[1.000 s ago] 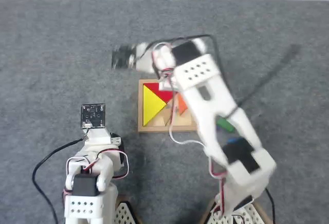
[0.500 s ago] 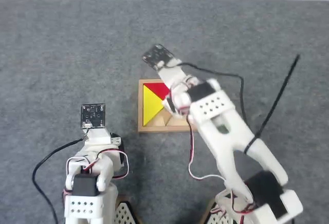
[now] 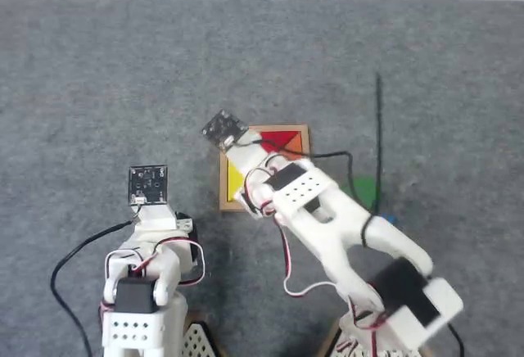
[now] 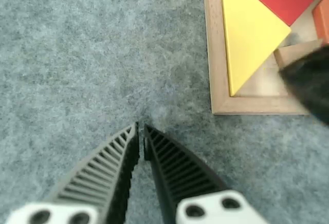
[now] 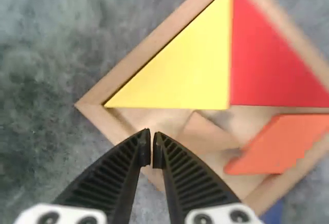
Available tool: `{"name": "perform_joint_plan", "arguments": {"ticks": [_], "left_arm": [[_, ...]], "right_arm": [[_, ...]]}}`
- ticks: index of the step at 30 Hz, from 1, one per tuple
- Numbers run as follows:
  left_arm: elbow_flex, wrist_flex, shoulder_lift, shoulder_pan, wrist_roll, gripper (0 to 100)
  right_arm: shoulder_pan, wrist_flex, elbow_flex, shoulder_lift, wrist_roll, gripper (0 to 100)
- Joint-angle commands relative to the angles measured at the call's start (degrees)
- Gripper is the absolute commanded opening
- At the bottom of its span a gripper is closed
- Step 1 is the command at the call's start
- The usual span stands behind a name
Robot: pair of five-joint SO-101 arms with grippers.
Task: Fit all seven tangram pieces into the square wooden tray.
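The square wooden tray (image 5: 139, 59) holds a yellow triangle (image 5: 190, 75), a red triangle (image 5: 262, 64), an orange parallelogram (image 5: 280, 144) and a plain wooden piece (image 5: 205, 131). My right gripper (image 5: 151, 134) is shut with nothing in it, its tips just above the tray's rim near a corner. In the high view the right arm (image 3: 307, 197) covers much of the tray (image 3: 295, 128). A green piece (image 3: 364, 189) and a blue piece (image 3: 387, 219) lie on the mat beside the arm. My left gripper (image 4: 140, 129) is shut over bare mat, short of the tray (image 4: 215, 54).
Grey felt mat (image 3: 98, 70) covers the table, with wide free room at the left and the far side. The left arm (image 3: 147, 275) sits folded at the near left. A black cable (image 3: 378, 128) runs over the mat right of the tray.
The right arm has swung back from beyond the tray's far left corner and now hangs low over the tray's near left part. The left arm has not moved.
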Motion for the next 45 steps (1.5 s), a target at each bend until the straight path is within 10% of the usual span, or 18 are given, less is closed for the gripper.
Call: {"name": "perform_joint_plan", "arguments": {"ticks": [1, 45], "left_arm": [[-0.7, 0.1, -1.1, -0.4, -0.6, 1], [-0.7, 0.1, -1.1, -0.4, -0.6, 1]], "right_arm": [[-0.9, -1.3, -1.7, 2.0, 0.1, 0.6], [11.8, -9.5, -5.4, 7.6, 4.4, 0.7]]}}
